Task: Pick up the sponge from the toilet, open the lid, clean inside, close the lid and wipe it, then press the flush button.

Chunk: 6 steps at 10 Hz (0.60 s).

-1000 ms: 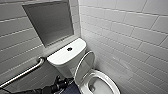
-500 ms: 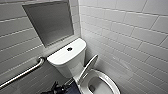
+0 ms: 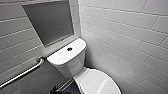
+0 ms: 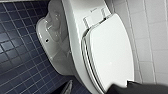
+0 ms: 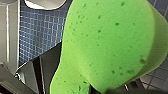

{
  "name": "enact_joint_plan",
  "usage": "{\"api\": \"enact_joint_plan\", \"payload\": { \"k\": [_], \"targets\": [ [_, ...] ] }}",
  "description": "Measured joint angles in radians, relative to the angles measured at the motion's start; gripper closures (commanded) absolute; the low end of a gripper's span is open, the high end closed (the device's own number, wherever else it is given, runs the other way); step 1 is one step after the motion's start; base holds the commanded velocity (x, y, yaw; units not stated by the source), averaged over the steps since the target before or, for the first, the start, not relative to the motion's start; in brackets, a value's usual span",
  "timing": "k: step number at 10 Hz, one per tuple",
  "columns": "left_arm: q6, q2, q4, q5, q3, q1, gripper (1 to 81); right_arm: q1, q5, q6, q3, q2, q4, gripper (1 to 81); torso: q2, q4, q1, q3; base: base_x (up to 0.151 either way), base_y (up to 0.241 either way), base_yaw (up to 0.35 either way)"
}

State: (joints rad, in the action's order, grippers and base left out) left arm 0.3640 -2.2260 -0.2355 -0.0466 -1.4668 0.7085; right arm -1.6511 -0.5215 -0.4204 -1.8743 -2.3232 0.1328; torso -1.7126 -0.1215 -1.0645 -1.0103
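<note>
The toilet (image 3: 75,67) is sitting in the lower centre of the head view, tucked into the corner. Its boxy tank (image 3: 65,55) is reaching up toward the middle of the frame, and the flush button (image 3: 69,49) is showing as a small dark round spot in the middle of the tank top. The lid (image 3: 98,83) is lying shut over the bowl at the lower right of the frame, and in the left wrist view it is showing again, glossy and white, with its hinges toward the tank. A recessed grey panel (image 3: 50,22) is filling the upper left, a metal grab bar (image 3: 23,73) is slanting across the lower left, and a white tile wall (image 3: 130,35) is taking up the right side. The sponge (image 5: 110,42) is hanging bright green and speckled close before the right wrist camera, lifted above the dark blue tiled floor (image 5: 37,32). The right gripper (image 5: 108,89) seems to be closing on its edge and carrying it, though little of the gripper is showing there. A dark part of the left gripper (image 4: 140,88) is poking in just beside the lid's rim, not plainly touching it, and it is fully open and carrying nothing.
</note>
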Motion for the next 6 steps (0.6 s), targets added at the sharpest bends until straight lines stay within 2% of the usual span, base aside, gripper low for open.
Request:
{"api": "enact_joint_plan", "payload": {
  "k": [3, 6],
  "targets": [
    [0.000, 0.047, 0.184, -0.138, 0.124, 0.037, 1.0, 0.000, -0.032, -0.005, 0.025, 0.046, 0.029, 81.1, 0.000, 0.000, 0.000, 0.000, 0.000, 0.000, 0.000],
    [0.000, 0.104, 0.349, -0.202, 0.211, 0.202, 1.0, -0.001, -0.068, -0.030, 0.075, 0.109, 0.037, 81.1, 0.000, 0.000, 0.000, 0.000, 0.000, 0.000, 0.000]
  ]
}}
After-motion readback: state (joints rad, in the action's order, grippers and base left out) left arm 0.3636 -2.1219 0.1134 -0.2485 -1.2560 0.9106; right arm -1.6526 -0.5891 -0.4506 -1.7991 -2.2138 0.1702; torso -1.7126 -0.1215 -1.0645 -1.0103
